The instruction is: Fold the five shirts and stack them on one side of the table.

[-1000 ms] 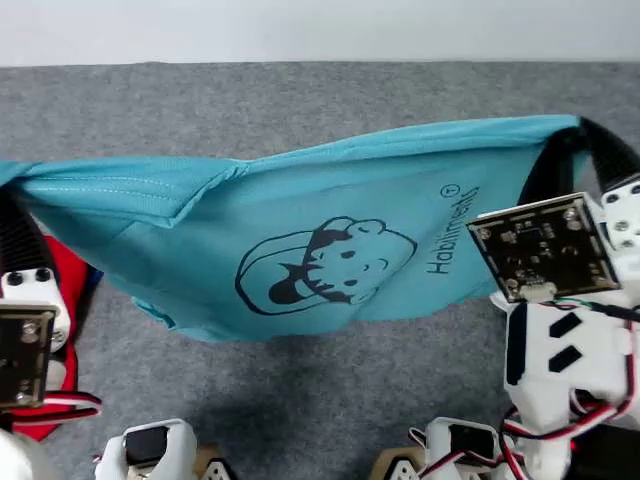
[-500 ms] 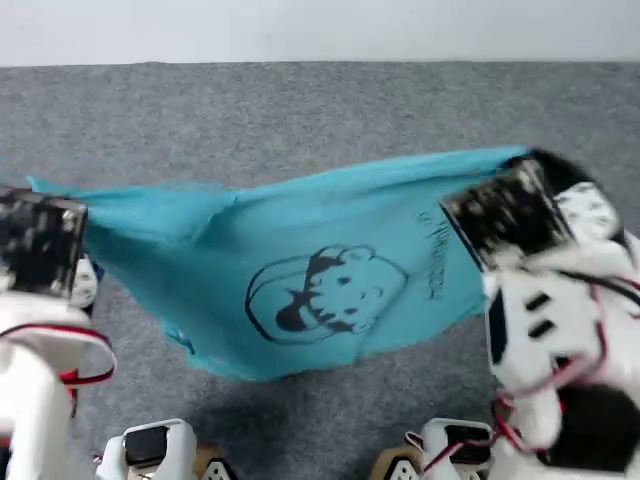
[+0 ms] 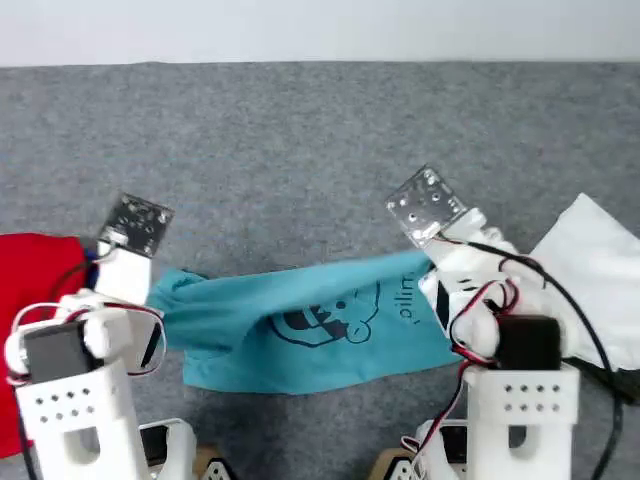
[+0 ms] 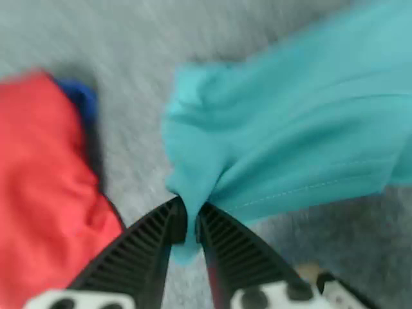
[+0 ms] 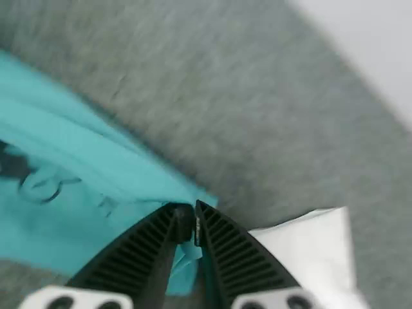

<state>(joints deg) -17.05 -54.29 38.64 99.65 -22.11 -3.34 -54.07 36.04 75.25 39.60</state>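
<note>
Shirt (image 3: 300, 335) between pile (image 3: 30, 285) and, seemingly, cloth (image 3: 595, 265)

Both arms are white moulded plastic. The left arm (image 3: 72, 395) has a block dotted with small round holes and a dark servo face, with red, white and black wires looped behind the jaws. The right arm (image 3: 517, 395) has the same holed block under a black servo (image 3: 525, 345), cabled alike (one thin black lead loops wide). Behind each pair of jaws sits a bare circuit board (image 3: 135, 222). The fingers (image 4: 145, 248) are black, ribbed inside and tapering, on white bases with dark screw holes.
</note>
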